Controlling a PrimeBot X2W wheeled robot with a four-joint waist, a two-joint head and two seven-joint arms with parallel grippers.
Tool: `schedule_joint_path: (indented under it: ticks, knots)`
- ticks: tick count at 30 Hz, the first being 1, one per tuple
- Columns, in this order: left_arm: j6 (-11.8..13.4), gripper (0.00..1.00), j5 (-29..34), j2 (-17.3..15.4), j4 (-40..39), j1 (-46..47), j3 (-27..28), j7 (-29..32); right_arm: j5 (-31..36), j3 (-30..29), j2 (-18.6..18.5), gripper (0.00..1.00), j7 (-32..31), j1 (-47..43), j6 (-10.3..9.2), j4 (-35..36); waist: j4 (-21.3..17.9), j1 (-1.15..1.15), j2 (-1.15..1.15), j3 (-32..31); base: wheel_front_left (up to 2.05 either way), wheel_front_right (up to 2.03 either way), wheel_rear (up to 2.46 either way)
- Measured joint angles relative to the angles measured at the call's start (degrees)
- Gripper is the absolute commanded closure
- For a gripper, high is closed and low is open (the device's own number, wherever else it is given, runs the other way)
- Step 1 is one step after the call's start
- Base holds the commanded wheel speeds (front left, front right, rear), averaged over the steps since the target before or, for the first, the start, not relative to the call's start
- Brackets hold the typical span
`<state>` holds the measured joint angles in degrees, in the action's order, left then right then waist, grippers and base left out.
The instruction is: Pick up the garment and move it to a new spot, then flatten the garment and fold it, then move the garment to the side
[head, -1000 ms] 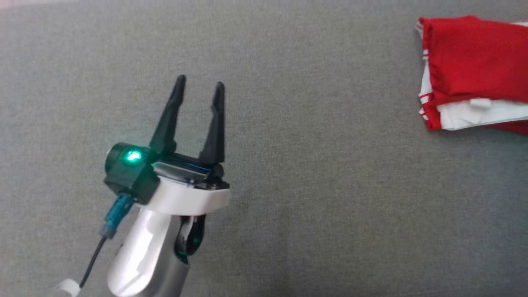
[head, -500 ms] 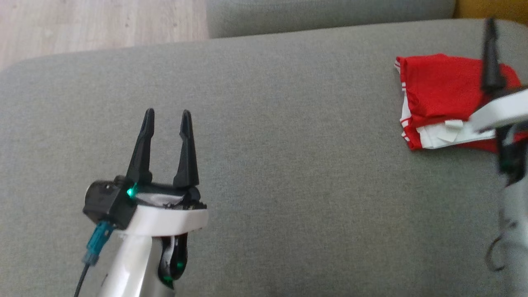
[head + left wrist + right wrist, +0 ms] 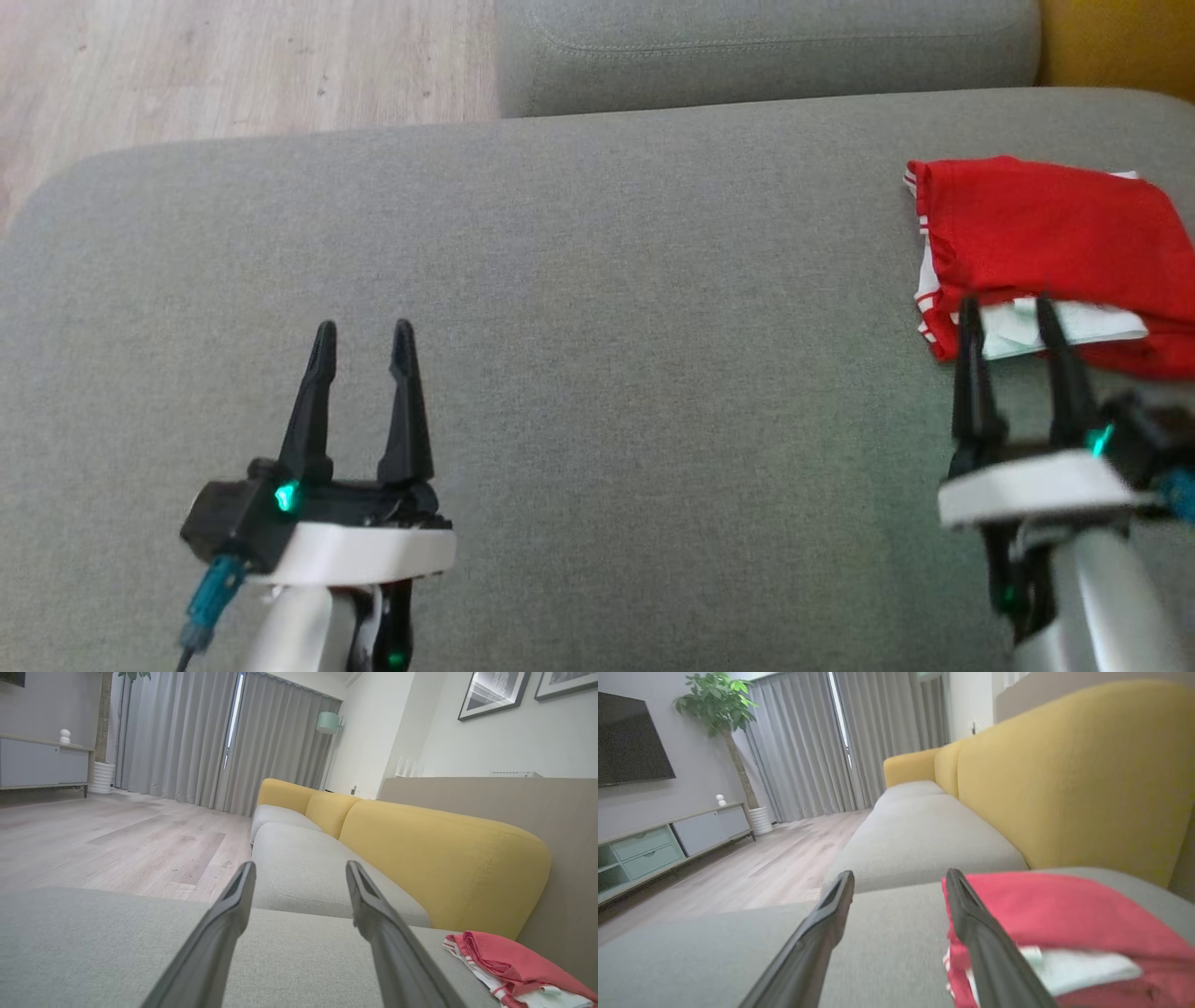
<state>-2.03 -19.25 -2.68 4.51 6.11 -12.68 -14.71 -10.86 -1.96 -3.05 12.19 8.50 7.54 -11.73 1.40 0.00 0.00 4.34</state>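
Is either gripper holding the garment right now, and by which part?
Nothing is held. The left gripper and right gripper are both open and empty; the garment lies on the sofa cushion by the right one.

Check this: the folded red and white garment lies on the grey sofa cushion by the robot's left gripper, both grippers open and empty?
Wrong side. The head view shows the folded red and white garment on the grey sofa cushion by the right gripper, not the left gripper; both grippers are open and empty.
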Motion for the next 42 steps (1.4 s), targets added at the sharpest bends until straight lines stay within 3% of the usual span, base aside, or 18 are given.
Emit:
schedule_joint_path:
  ticks: [4, 8, 14, 40, 41, 42]
  knots:
    - [-1.0, 0.00, -1.0, 0.0, -0.3, -1.2, 1.2, 0.0, -1.4, 1.9, 0.2, 0.00, 1.6, -2.8, 0.00, -3.7, 0.0, 0.00, 0.00, -0.1, 0.00, 0.00, 0.00]
    - [-0.2, 0.00, -1.5, 0.0, 0.9, -2.0, 1.5, 0.0, -1.4, 2.4, 0.3, 0.00, 2.0, -2.7, 0.00, -4.5, -0.3, 0.00, 0.00, -0.2, 0.00, 0.00, 0.00]
    - [0.7, 0.00, -0.5, 0.0, 2.2, -1.8, 1.4, 0.0, -1.7, 2.7, 0.3, 0.00, 2.0, -2.7, 0.00, -3.2, -0.5, 0.00, 0.00, 0.0, 0.00, 0.00, 0.00]
    - [0.0, 0.00, -3.5, 0.0, 1.9, -1.9, 2.2, 0.0, -3.3, 3.9, 0.3, 0.00, 2.1, -2.7, 0.00, -2.1, -0.8, 0.00, 0.00, -0.1, 0.00, 0.00, 0.00]
    - [0.0, 1.00, -3.5, 0.0, 1.9, -1.9, 2.3, 0.0, -3.3, 4.0, 0.3, 1.00, 2.1, -2.7, 0.00, -2.1, -0.8, 0.00, 0.00, -0.1, 0.00, 0.00, 0.00]
    - [0.0, 1.00, -3.6, 0.0, 1.9, -1.9, 2.4, 0.0, -3.3, 4.0, 0.4, 1.00, 2.1, -2.7, 0.00, -2.3, -0.7, 0.00, 0.00, -0.1, 0.00, 0.00, 0.00]
